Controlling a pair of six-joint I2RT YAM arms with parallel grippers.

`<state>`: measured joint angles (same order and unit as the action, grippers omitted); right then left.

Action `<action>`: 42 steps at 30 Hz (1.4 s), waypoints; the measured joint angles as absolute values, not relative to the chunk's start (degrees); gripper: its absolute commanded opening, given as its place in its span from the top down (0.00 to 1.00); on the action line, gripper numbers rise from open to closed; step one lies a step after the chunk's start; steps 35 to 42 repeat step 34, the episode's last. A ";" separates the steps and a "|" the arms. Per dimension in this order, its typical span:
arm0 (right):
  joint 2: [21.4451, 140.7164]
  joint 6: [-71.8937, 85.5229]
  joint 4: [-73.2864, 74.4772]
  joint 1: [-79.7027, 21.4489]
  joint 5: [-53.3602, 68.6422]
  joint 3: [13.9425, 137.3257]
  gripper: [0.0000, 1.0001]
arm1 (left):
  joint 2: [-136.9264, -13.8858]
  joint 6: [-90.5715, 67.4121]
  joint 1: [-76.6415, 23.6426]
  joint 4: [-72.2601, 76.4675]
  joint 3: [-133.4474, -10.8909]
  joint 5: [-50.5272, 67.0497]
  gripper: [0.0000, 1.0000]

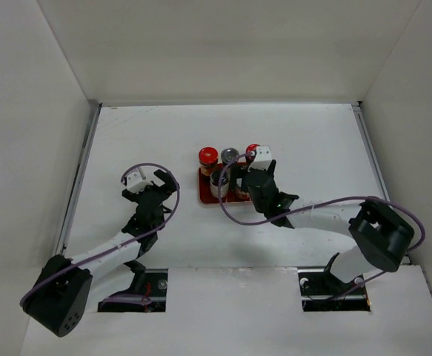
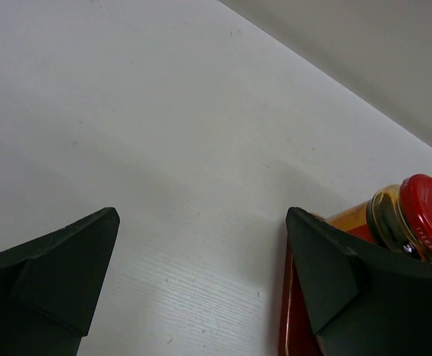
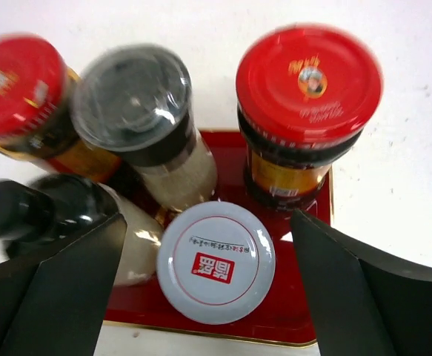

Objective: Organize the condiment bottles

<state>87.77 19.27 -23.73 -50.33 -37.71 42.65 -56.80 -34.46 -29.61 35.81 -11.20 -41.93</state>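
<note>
The right tool (image 3: 206, 219) hangs over the red tray (image 3: 227, 159) with its jaws spread wide. They stand on either side of the pale-capped bottle (image 3: 216, 261), clear of its lid, and grip nothing. All five bottles stand on the tray, packed close. The grey-capped bottle (image 3: 134, 96) is just behind the pale one. A red-capped bottle (image 3: 308, 81) is to its right. A second red-capped bottle (image 3: 19, 85) is blurred and cut by the left frame edge. The black-capped bottle (image 3: 8, 208) is half hidden behind the left finger, and its lower body cannot be made out.

From above, the right wrist covers much of the tray. Only three caps show clearly, one of them partly behind the wrist camera.

The left tool (image 2: 201, 215) is well apart from the tray, fully open over bare counter (image 1: 312, 148) and holding nothing. In its own view the right finger hides most of the tray. One of the red-capped pair, which one is unclear, is cut off at the right edge.
</note>
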 measured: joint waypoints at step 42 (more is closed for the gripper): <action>56.73 44.21 -25.61 -29.65 -41.23 16.53 0.00 | -67.51 -36.77 -31.03 3.88 -35.55 -40.29 0.00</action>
